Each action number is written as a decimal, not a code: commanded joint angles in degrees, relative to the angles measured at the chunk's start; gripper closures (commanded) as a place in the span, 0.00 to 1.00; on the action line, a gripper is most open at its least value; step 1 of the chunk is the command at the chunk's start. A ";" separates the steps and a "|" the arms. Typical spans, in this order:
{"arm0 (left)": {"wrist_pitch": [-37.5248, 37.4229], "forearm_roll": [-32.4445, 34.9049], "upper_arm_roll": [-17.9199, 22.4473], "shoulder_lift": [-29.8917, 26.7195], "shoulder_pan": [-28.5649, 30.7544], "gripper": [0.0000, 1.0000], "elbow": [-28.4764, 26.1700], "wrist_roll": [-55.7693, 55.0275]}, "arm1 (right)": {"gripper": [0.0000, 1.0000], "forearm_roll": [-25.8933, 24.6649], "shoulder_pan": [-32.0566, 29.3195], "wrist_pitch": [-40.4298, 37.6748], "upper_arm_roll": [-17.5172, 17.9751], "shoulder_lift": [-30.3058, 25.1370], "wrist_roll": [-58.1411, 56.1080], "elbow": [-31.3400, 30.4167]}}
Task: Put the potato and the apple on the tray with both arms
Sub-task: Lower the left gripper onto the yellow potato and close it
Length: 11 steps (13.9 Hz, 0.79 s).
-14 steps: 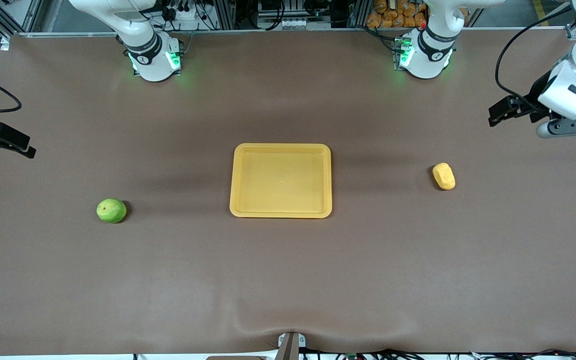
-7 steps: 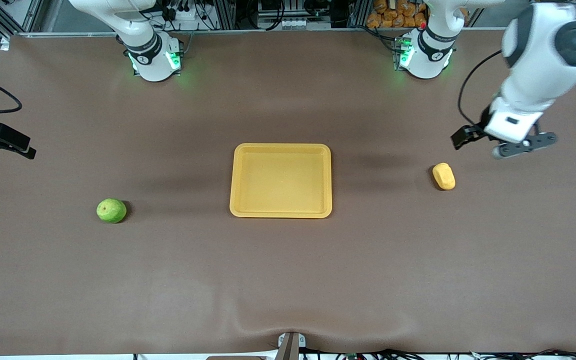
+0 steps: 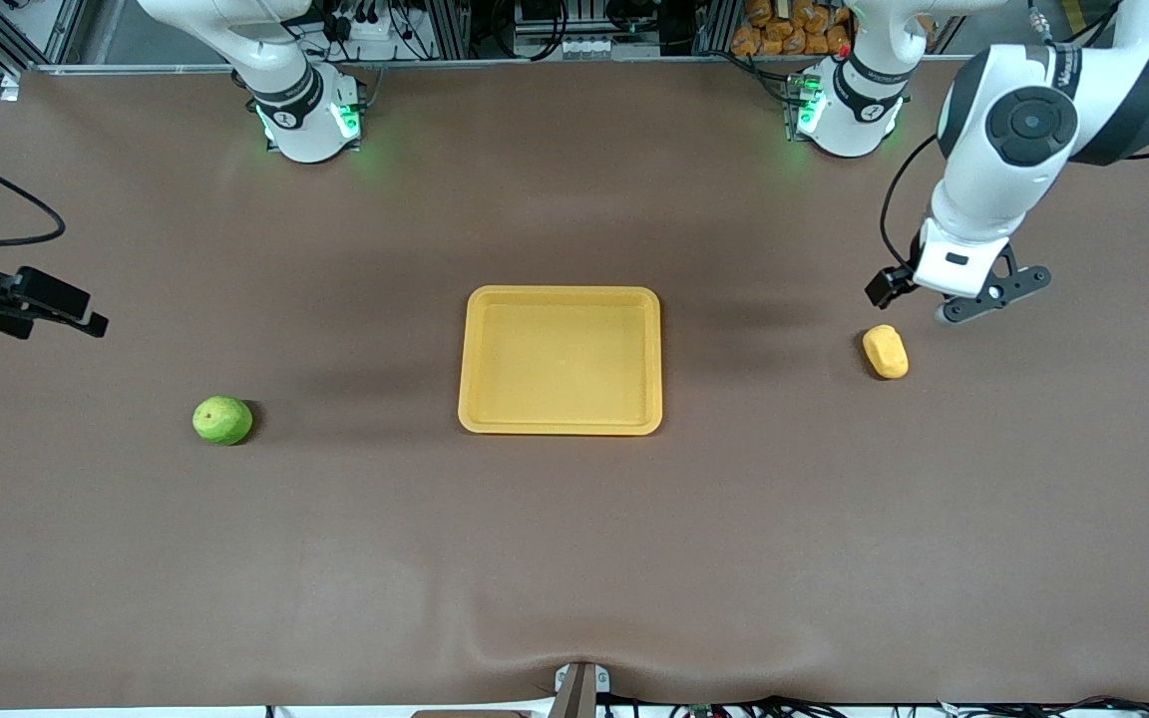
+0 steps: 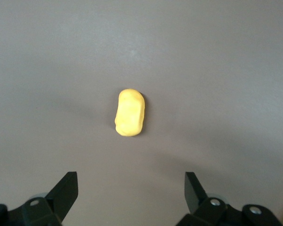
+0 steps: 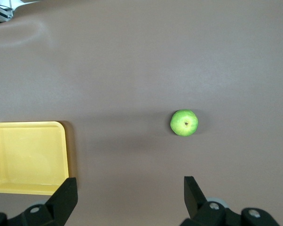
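The yellow-orange potato (image 3: pixel 885 352) lies on the brown table toward the left arm's end; it also shows in the left wrist view (image 4: pixel 130 113). My left gripper (image 3: pixel 963 294) hangs over the table just beside the potato, open and empty (image 4: pixel 130 181). The light-green apple (image 3: pixel 222 420) lies toward the right arm's end and shows in the right wrist view (image 5: pixel 184 123). My right gripper (image 3: pixel 36 304) is over the table's edge at that end, open and empty (image 5: pixel 129 186), apart from the apple. The empty yellow tray (image 3: pixel 561 360) sits mid-table and shows in the right wrist view (image 5: pixel 28 157).
The two arm bases (image 3: pixel 305 120) (image 3: pixel 849 110) stand along the table's back edge. Orange packets (image 3: pixel 794 25) lie off the table past that edge. A small mount (image 3: pixel 579 688) sits at the front edge.
The left arm has swung in from the table's end and lowered its gripper close to the potato. The right gripper has shifted slightly toward the table's middle. Potato, apple and tray have not moved.
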 commanded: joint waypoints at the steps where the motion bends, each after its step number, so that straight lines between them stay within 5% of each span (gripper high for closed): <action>1: 5.91 1.00 -0.13 1.08 2.08 0.00 -3.33 -0.81 | 0.00 1.11 -0.32 -0.13 -0.04 1.55 0.19 1.39; 11: 25.25 1.00 -0.13 12.06 7.80 0.00 -7.56 -0.63 | 0.00 1.29 0.47 -0.12 0.04 3.49 -0.61 1.39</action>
